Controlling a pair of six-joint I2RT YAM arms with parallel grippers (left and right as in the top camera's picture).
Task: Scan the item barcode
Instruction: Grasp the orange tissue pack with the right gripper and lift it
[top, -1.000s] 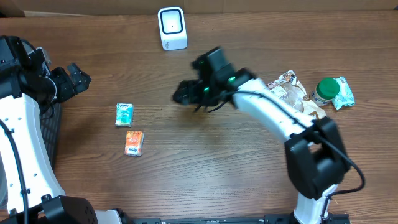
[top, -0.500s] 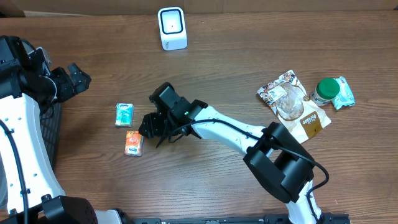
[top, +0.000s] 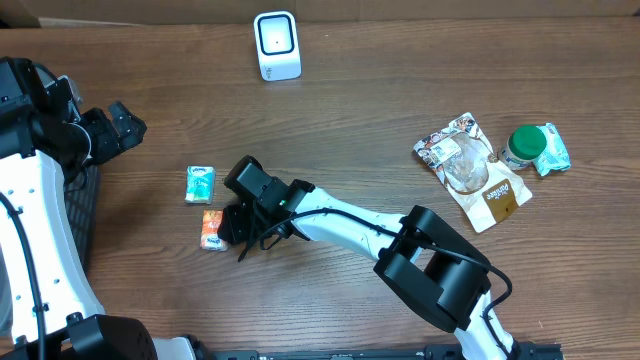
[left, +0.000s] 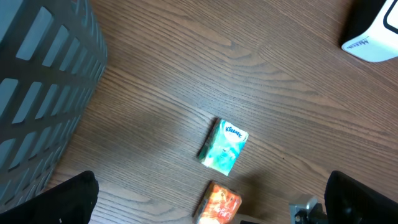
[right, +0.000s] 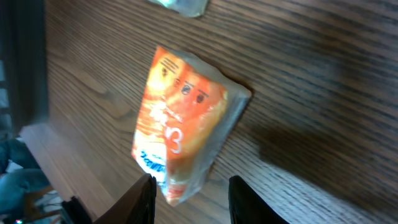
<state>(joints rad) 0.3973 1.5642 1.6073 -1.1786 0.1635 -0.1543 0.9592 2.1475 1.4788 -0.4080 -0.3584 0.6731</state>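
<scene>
Though near the orange pack (top: 211, 232), teal tissue pack (top: 200, 184) apart; scanner (top: 277, 45) farther.

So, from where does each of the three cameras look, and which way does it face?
Overhead: fixed above the table, facing down; left arm, right arm show, right end effector at the orange packet.
Left wrist: on the left arm, facing down at the teal tissue pack; own fingers at the bottom corners.
Right wrist: close above the orange packet; own fingers at the bottom edge.
Shared: all three show the orange packet.
</scene>
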